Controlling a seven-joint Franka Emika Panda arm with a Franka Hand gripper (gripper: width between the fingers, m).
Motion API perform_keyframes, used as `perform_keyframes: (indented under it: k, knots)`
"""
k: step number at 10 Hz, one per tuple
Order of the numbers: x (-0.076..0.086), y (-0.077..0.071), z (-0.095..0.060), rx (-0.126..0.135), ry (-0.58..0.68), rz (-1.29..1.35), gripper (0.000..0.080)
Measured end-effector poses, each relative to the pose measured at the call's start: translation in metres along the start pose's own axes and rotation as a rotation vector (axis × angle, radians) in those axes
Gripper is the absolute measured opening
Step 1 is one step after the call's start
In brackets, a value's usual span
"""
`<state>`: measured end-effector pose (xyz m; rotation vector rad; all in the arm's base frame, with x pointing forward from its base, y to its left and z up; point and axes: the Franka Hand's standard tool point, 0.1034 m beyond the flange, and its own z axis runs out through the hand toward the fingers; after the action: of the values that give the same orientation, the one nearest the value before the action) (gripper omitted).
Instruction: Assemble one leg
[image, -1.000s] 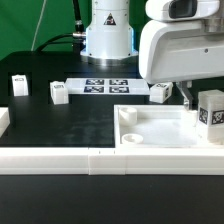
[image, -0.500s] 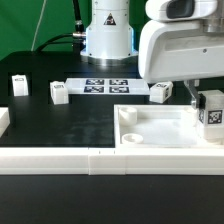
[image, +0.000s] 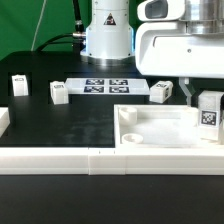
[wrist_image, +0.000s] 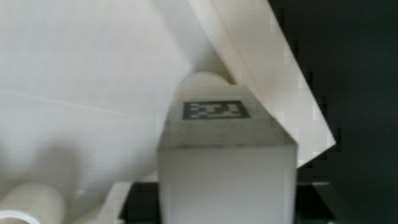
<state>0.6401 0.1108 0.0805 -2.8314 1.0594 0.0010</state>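
The leg (image: 208, 113), a small white block with a black-and-white tag, stands upright over the near right corner of the large white panel (image: 150, 132). My gripper (image: 204, 106) is shut on it, with one dark finger (image: 189, 101) showing beside it. In the wrist view the leg (wrist_image: 222, 150) fills the gap between my gripper's (wrist_image: 226, 206) dark fingers, tag facing the camera, with the panel (wrist_image: 89, 80) behind it. I cannot tell whether the leg's foot touches the panel.
Three more legs stand on the black table: one at the exterior view's left (image: 19, 85), one beside it (image: 58, 93), one behind the panel (image: 160, 91). The marker board (image: 105, 86) lies before the arm's base. A white rail (image: 90, 160) runs along the front.
The white wrist housing has moved only slightly, staying at the same height. The held leg has stayed at the panel's corner, shifting only slightly.
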Motion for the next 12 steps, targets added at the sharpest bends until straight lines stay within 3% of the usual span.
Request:
perform_keyframes:
  k: [4, 9, 10, 11, 12]
  knots:
    - [0.0005, 0.0032, 0.0007, 0.005, -0.005, 0.458, 0.0292]
    - [-0.0009, 0.0033, 0.0012, 0.001, -0.012, 0.621, 0.0292]
    - [-0.0016, 0.0026, 0.0012, 0.002, -0.012, 0.566, 0.047]
    - [-0.0033, 0.0011, 0.0014, 0.001, -0.013, 0.557, 0.0586]
    - [-0.005, -0.0003, 0.0014, 0.0, -0.012, 0.474, 0.0586]
